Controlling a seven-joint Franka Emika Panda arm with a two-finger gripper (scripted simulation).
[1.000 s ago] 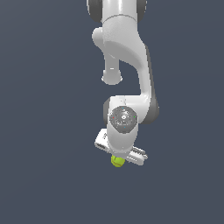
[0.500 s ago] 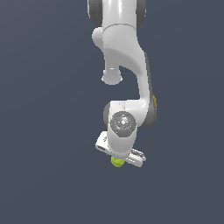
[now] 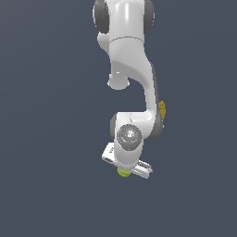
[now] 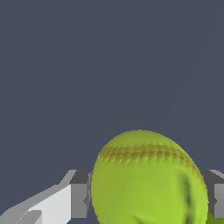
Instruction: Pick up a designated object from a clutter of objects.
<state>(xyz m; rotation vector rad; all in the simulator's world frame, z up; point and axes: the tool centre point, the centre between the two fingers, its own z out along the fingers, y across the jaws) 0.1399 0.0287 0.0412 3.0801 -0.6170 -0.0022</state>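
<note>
The designated object, a yellow-green ball with a curved seam, fills the space between my two grey fingers in the wrist view. My gripper is shut on it, one finger on each side. In the exterior view only the ball's lower edge peeks out under the white hand, where the gripper sits. The arm hides the rest of the ball. Of the clutter of objects, only a yellow-orange bottle shows, half hidden behind the forearm.
Plain dark grey ground surrounds the arm in both views. The white arm reaches down from the top of the exterior view. A sliver of darker green shows beside the ball in the wrist view.
The wrist joint has shifted slightly toward the bottom of the exterior view. The ball has stayed at nearly the same spot while the gripper came down around it.
</note>
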